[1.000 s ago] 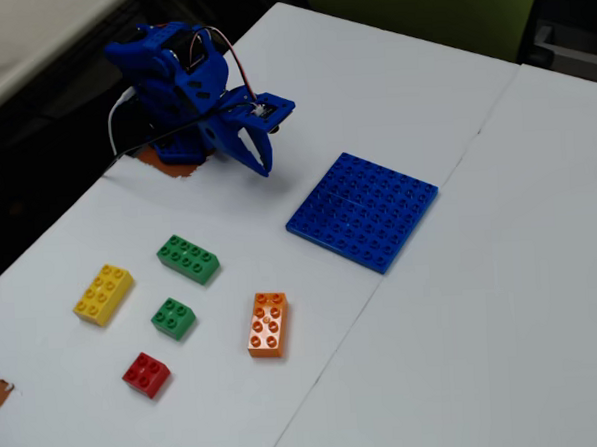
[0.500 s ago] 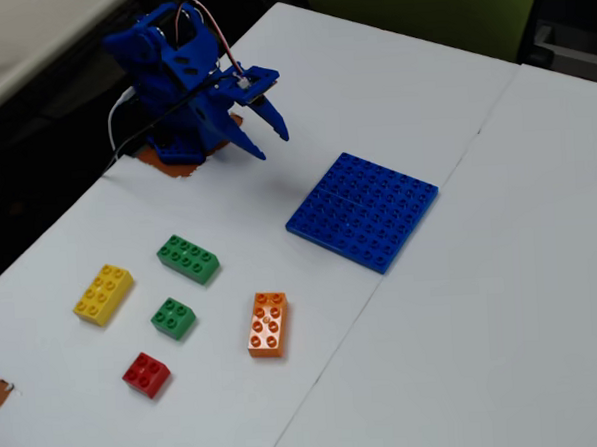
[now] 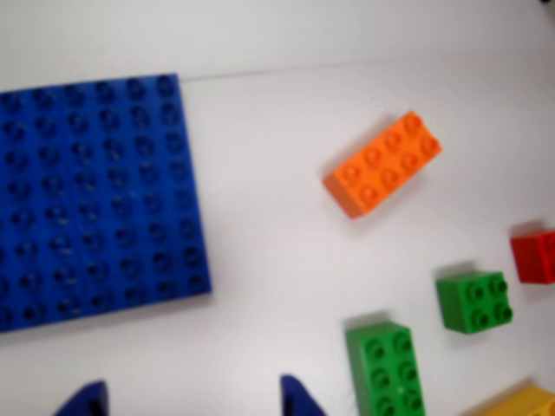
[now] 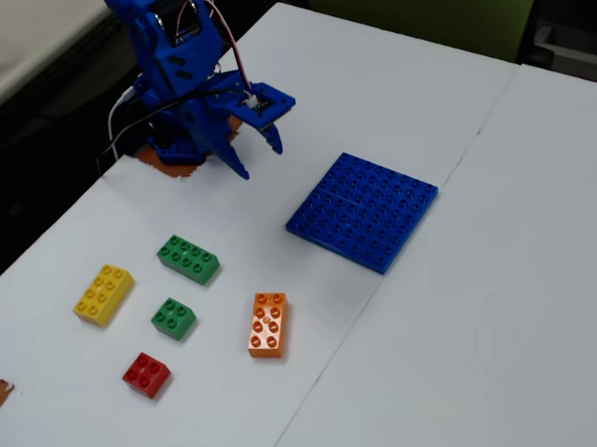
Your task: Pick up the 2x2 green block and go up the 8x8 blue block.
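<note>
While the blue arm's hand (image 4: 258, 156) hangs in the air above the white counter (image 4: 503, 303), its two pointed fingers are spread wide with nothing between them. From where I stand by the fixed view, the hand sits at about eleven o'clock from the 8x8 blue block (image 4: 363, 210), well apart from every brick. The 2x2 green block (image 4: 172, 317) lies flat on the counter, studs up, untouched. A longer green brick (image 4: 188, 259) lies near it at about one o'clock, a yellow brick (image 4: 103, 294) at ten o'clock, a small red brick (image 4: 146, 374) at seven o'clock, and an orange brick (image 4: 269, 324) off at three o'clock. The wrist view is blurred, with both fingertips (image 3: 297, 399) poking in at the bottom edge.
</note>
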